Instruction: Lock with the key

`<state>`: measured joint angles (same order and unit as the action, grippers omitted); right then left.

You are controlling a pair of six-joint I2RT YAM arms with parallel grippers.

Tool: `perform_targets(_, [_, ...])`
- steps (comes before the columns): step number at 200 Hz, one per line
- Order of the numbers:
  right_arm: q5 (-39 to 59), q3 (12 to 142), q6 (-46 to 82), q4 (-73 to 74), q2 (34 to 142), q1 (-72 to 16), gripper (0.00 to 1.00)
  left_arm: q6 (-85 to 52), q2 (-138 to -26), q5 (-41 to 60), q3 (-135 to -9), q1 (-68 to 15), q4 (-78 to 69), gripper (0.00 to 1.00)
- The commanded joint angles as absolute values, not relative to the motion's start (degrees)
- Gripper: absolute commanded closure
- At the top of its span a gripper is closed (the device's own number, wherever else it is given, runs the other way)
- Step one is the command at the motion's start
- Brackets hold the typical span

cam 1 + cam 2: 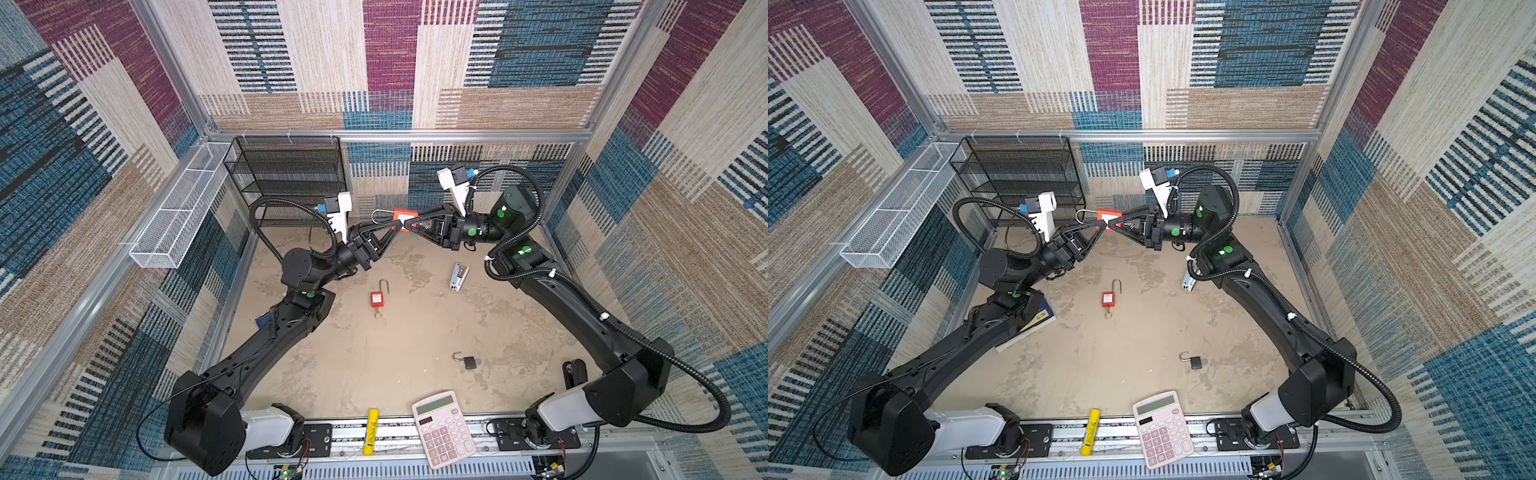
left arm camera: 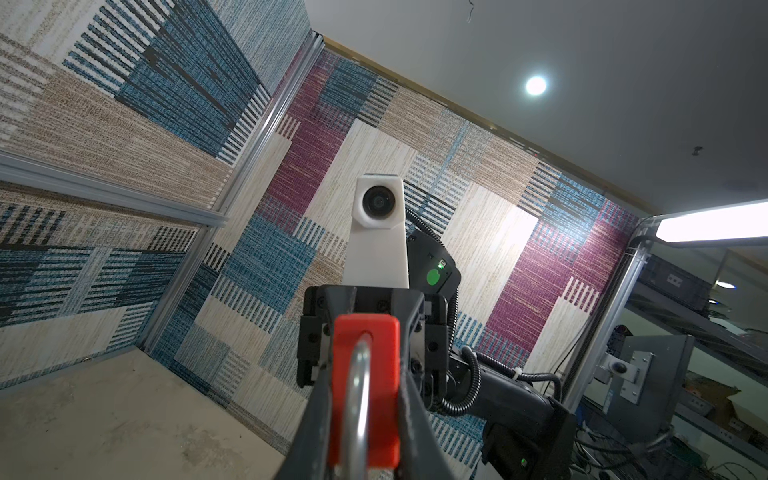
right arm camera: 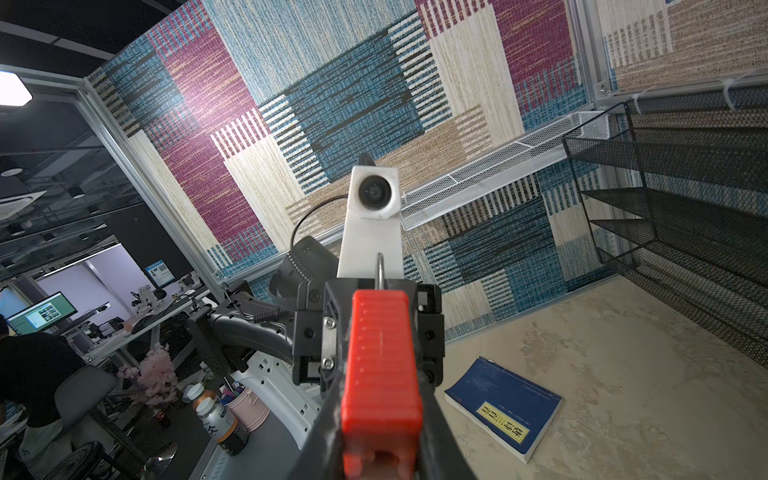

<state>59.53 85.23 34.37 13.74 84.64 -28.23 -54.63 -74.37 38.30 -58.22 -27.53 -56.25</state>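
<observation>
The right gripper is clamped on the body of a red padlock, holding it in the air at 12 o'clock over the table. The left gripper meets it tip to tip, and in its wrist view its fingers press both sides of the lock's shackle end. The silver shackle points toward 9 o'clock.

A black mesh rack stands at 11 o'clock, and a white mesh basket hangs at 10. A blue book lies at 9 under the left arm. A calculator and a yellow tube lie at 6, and a stapler at 2. A second red padlock, shackle raised, lies near the centre. A black padlock lies at 5.
</observation>
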Motion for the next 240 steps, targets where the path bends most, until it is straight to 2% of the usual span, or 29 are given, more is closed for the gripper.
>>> perform_targets(1, [59.94,85.78,32.5,13.92,83.96,-28.39,0.74,-53.95,-74.01,38.5,-57.93,-27.6,-57.79,1.0])
perform_targets(20, [60.03,86.03,31.99,13.23,83.73,-28.39,0.54,-54.1,-73.98,38.34,-57.56,-27.66,-58.9,1.0])
perform_targets(31, [60.31,86.22,31.78,12.46,83.67,-28.39,0.46,-54.06,-74.03,38.29,-57.31,-27.6,-59.55,1.0])
perform_targets(48, [61.23,86.4,31.82,11.13,83.31,-28.33,0.37,-53.75,-74.26,38.57,-57.37,-27.59,-60.41,1.0])
perform_targets(78, [61.09,85.14,31.88,9.42,81.84,-28.14,0.27,-54.04,-75.19,39.54,-58.45,-27.51,-62.42,1.0])
perform_targets(116, [63.78,82.81,38.01,13.44,80.22,-26.35,0.19,-54.14,-77.19,41.62,-59.69,-27.51,-69.43,1.0])
perform_targets(149, [64.44,84.48,38.79,11.96,79.68,-25.54,0.15,-54.67,-79.19,44.54,-62.7,-27.42,-72.56,1.0])
perform_targets(179, [66.4,85.79,40.2,11.78,80.46,-25.22,0.15,-56.36,-80.83,45.0,-63.7,-27.42,-76.89,1.0])
perform_targets(240, [67.11,87.56,42.1,11.57,81.73,-25.05,0.2,-52.97,-79.74,46.74,-64.42,-27.42,-73.17,1.0])
